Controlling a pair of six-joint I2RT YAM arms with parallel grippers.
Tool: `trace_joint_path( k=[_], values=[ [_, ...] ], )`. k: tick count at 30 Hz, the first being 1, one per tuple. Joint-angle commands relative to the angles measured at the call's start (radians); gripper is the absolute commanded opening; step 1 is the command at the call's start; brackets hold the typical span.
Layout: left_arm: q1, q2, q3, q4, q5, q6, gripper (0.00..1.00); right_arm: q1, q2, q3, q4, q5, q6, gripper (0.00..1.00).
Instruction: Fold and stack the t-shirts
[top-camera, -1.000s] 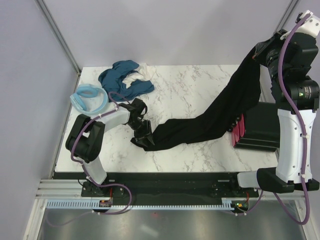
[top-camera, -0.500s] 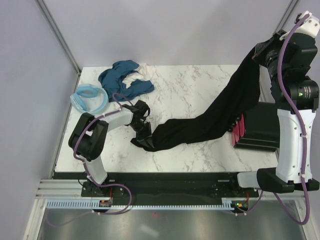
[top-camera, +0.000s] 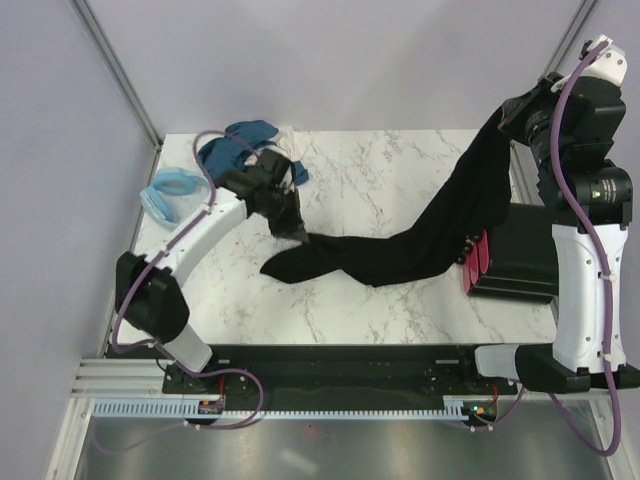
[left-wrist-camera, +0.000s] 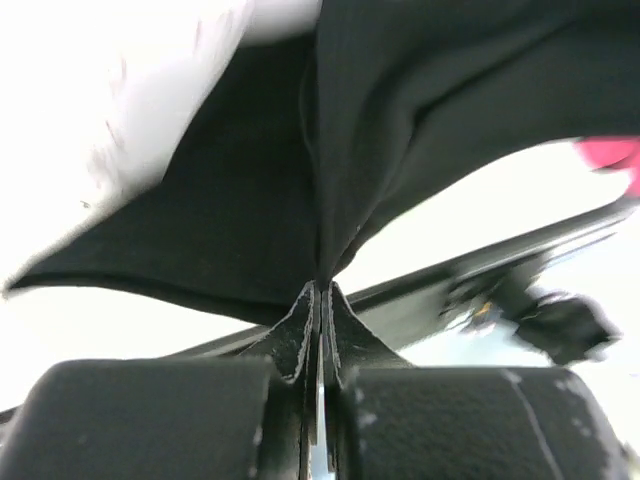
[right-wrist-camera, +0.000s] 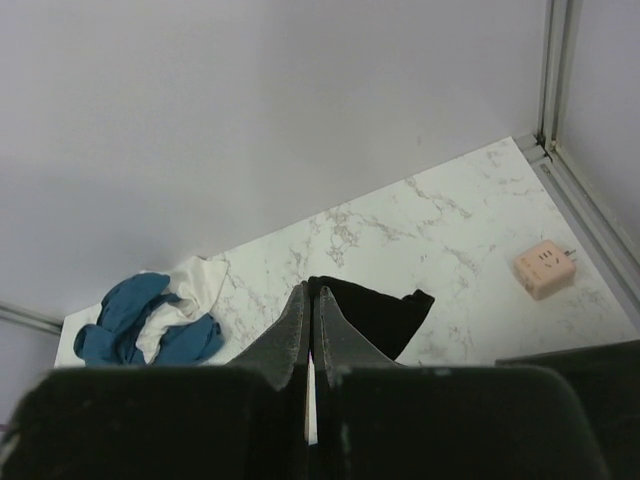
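Note:
A black t-shirt (top-camera: 400, 255) hangs stretched between both grippers across the table. My left gripper (top-camera: 290, 228) is shut on its left end well above the marble; in the left wrist view the jaws (left-wrist-camera: 322, 288) pinch a fold of black cloth (left-wrist-camera: 250, 210). My right gripper (top-camera: 505, 115) is raised high at the back right, shut on the shirt's other end; a black corner (right-wrist-camera: 370, 310) shows past its fingertips (right-wrist-camera: 312, 290). A heap of teal-blue and white t-shirts (top-camera: 225, 150) lies at the back left, also seen as the teal and white heap (right-wrist-camera: 150, 320).
A light blue ring-shaped object lies at the left edge. A black box-like case with a pink side (top-camera: 478, 262) sits at the right edge. A small pinkish-beige block (right-wrist-camera: 545, 268) rests near the back right corner by the wall rail.
My left gripper has shut on the black shirt's left end and carried it back and up toward the teal heap, the arm stretching out. The right gripper stays raised, holding the other end.

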Motion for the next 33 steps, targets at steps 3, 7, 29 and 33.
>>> trace_joint_path(
  k=[3,7,29,33],
  values=[
    [0.084,-0.137,0.577,-0.299,-0.332,-0.042,0.02,-0.004,-0.061,-0.067,0.005,-0.052,0.018,0.0],
    [0.17,-0.186,0.703,-0.375,-0.442,-0.055,0.02,-0.003,-0.095,-0.079,-0.01,-0.033,-0.016,0.0],
    [0.449,-0.297,0.79,-0.588,-0.823,-0.031,0.02,-0.004,0.034,0.126,-0.084,0.185,-0.067,0.0],
    [0.449,-0.321,0.738,-0.602,-0.86,-0.034,0.02,-0.003,0.064,0.175,-0.095,0.192,-0.064,0.0]
  ],
)
